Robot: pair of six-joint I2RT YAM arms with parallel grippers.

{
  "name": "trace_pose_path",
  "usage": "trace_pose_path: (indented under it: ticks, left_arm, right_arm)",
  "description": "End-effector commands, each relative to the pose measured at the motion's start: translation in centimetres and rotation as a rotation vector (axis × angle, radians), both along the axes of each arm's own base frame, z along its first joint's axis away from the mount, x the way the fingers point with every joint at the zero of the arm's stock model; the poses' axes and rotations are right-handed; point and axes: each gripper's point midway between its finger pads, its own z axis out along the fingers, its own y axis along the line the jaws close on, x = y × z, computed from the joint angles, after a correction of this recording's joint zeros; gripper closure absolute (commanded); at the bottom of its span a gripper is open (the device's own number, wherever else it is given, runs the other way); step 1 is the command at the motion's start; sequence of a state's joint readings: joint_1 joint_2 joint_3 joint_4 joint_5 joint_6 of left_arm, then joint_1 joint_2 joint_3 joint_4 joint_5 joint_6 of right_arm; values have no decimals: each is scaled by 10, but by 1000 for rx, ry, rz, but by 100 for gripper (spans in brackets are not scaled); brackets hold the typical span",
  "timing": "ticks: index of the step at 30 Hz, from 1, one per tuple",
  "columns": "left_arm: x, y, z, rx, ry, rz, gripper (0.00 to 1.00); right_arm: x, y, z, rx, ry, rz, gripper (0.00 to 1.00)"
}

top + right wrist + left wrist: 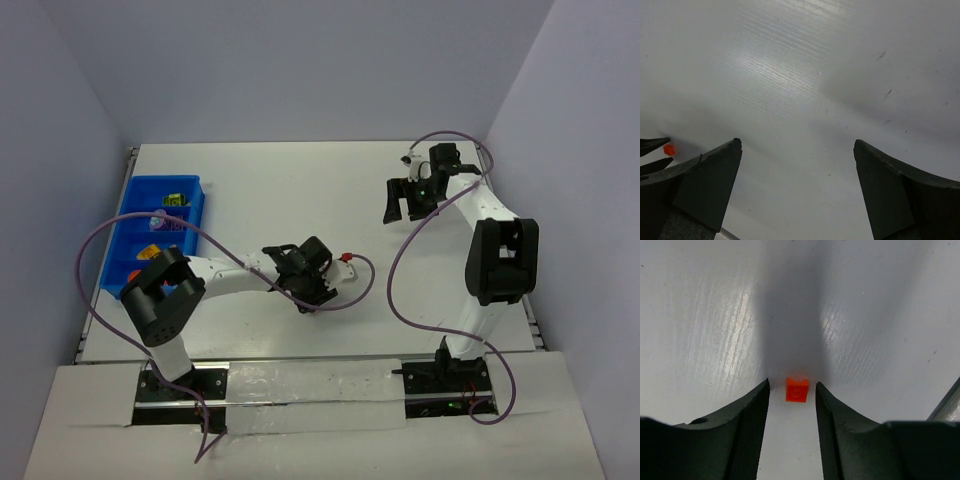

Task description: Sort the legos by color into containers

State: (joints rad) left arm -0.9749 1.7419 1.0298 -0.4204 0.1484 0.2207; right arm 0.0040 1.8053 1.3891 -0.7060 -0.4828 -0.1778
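Note:
A small orange lego [797, 390] lies on the white table, right between the tips of my left gripper [792, 384]. The jaws stand open, with a narrow gap on each side of the brick, touching nothing. From above, the left gripper [335, 265] reaches to the table's middle, where it hides the same lego [345, 260]. My right gripper [797, 142] hangs wide open over bare table, holding nothing; it sits at the back right [403, 210]. The right wrist view catches the orange lego [669, 149] at its far left edge. The blue tray [135, 195] holds several small legos.
The blue tray stands at the table's left edge, with yellow-green bits [176, 200] at the back, a purple one [160, 218] in the middle and an orange one [152, 250] nearer. Purple cables [400, 290] loop over the table beside both arms.

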Motion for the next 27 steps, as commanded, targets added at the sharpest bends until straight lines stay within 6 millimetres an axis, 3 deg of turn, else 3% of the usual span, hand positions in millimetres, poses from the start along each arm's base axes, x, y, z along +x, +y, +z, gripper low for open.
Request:
trace_pose_path:
  ticks: [1, 7, 15, 20, 27]
  left_arm:
    - [8, -17, 6, -47, -34, -7, 56]
    - [5, -15, 0, -38, -19, -8, 68]
    - [-3, -6, -5, -19, 3, -13, 68]
    - [4, -6, 6, -32, -27, 5, 79]
    - [21, -5, 42, -65, -50, 42, 90]
  right_arm:
    - [9, 2, 13, -1, -36, 15, 0]
    - [8, 2, 12, -2, -33, 16, 0]
    - [9, 1, 11, -4, -31, 17, 0]
    - [9, 1, 11, -3, -31, 18, 0]
    - [8, 2, 12, 0, -32, 17, 0]
